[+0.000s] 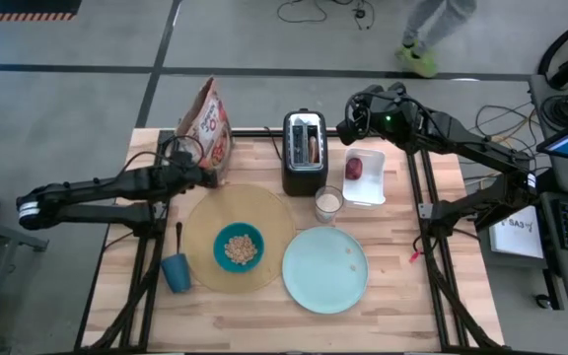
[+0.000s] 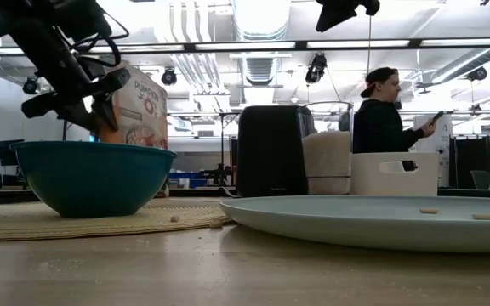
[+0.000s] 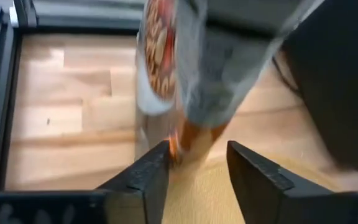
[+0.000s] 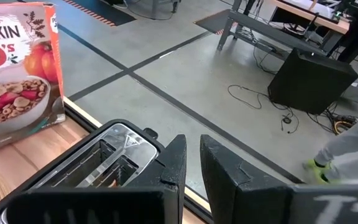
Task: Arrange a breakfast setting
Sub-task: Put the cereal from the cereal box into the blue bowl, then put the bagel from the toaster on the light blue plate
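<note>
Looking down on the wooden surface (image 1: 402,296), we see the round tan placemat (image 1: 264,212) near its centre, with the teal bowl (image 1: 238,248) of cereal resting on it. At the placemat's 4 o'clock lies the large pale-blue plate (image 1: 324,269), its edge just beside the mat. At 8 o'clock stands the dark blue cup (image 1: 177,272), and the black spoon (image 1: 178,235) lies just beyond the mat's rim at 9 o'clock. The dark red fruit (image 1: 354,168) sits in a white tray (image 1: 371,193) at 2 o'clock, beyond a black toaster (image 1: 303,153) and a white cup (image 1: 327,204).

The left gripper (image 3: 196,163) reaches to the cereal box (image 1: 206,125) at 11 o'clock, its fingers narrowly parted well above the box's base; we cannot tell whether they press it. The right gripper (image 4: 193,163) hovers to the right of the toaster, fingers nearly together and holding nothing.
</note>
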`<state>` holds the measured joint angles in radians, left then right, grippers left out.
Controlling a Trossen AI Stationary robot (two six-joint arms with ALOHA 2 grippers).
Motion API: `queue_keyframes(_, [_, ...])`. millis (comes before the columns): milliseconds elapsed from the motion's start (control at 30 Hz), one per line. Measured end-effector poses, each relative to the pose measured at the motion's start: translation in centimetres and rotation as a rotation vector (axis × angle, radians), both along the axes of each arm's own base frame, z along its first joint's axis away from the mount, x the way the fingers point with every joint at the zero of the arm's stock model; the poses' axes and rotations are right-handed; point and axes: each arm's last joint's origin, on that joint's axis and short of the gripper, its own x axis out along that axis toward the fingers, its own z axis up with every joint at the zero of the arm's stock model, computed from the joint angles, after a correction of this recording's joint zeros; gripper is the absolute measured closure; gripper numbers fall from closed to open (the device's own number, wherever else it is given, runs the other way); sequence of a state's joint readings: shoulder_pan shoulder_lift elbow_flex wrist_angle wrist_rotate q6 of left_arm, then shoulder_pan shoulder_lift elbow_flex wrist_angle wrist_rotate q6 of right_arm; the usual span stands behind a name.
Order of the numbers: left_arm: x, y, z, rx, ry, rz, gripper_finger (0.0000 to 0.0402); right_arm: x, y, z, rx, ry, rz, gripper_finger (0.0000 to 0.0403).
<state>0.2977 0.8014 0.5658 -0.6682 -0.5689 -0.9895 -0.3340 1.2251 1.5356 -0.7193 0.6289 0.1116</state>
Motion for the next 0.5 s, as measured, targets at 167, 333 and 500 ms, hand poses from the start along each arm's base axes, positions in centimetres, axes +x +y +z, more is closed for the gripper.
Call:
queue_keyframes(167, [-0.5, -0.3, 0.6, -0.081, 0.024, -0.005, 0.0233, 0.0, 0.0, 0.0, 0.000, 0.000, 0.000, 0.0364])
queue_keyframes(333, [-0.7, -0.4, 2.0, -0.121, 0.065, -0.012, 0.0218, 0.0, 0.0, 0.0, -0.001, 0.002, 0.001, 0.0364])
queue_keyframes(500, [-1.1, -0.6, 3.3, -0.139, 0.122, -0.009, 0.0214, 0.0, 0.0, 0.0, -0.003, 0.004, 0.002, 0.0364])
